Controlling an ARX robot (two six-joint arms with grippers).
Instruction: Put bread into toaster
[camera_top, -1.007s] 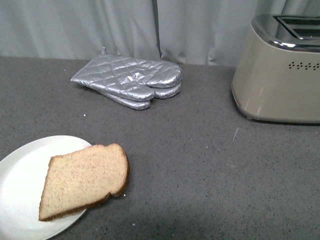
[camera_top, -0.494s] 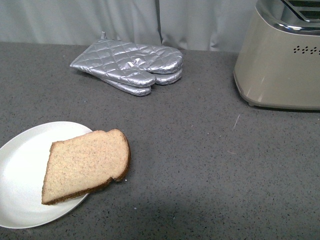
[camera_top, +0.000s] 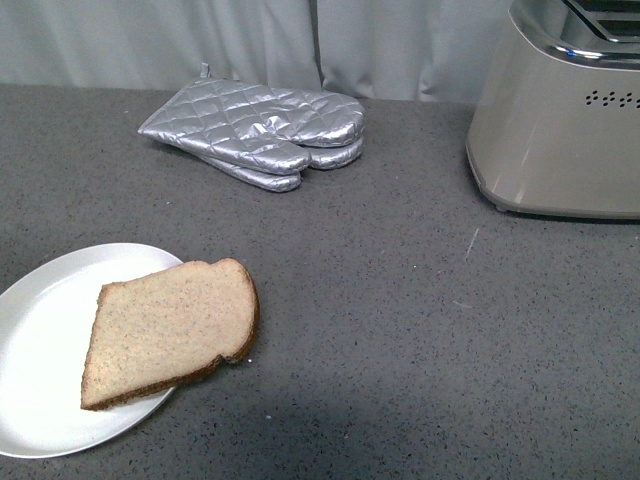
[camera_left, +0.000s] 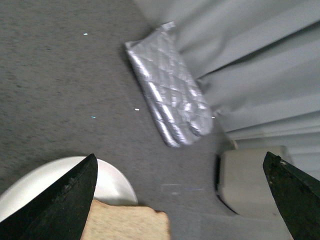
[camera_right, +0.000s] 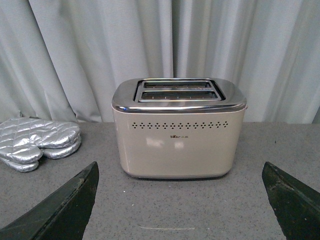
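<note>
The bread (camera_top: 170, 332) is a tan slice with brown crust, lying half on a white plate (camera_top: 40, 360) at the front left, its rounded top hanging over the plate's rim. The beige toaster (camera_top: 560, 120) stands at the far right; neither arm shows in the front view. In the left wrist view my left gripper (camera_left: 180, 200) is open above the counter, with the bread (camera_left: 125, 225) and plate (camera_left: 107, 182) below it and the toaster (camera_left: 250, 185) beyond. My right gripper (camera_right: 180, 200) is open, facing the toaster (camera_right: 178, 127) with its two empty slots.
Silver quilted oven mitts (camera_top: 255, 133) lie stacked at the back of the grey counter (camera_top: 400, 330), left of the toaster, also in the left wrist view as mitts (camera_left: 170, 95) and beside the toaster as mitts (camera_right: 35, 142). A grey curtain (camera_top: 300, 40) hangs behind.
The front view has tilted down a little since two seconds ago, so the plate, bread and mitts sit higher in frame. Nothing on the counter has moved.
</note>
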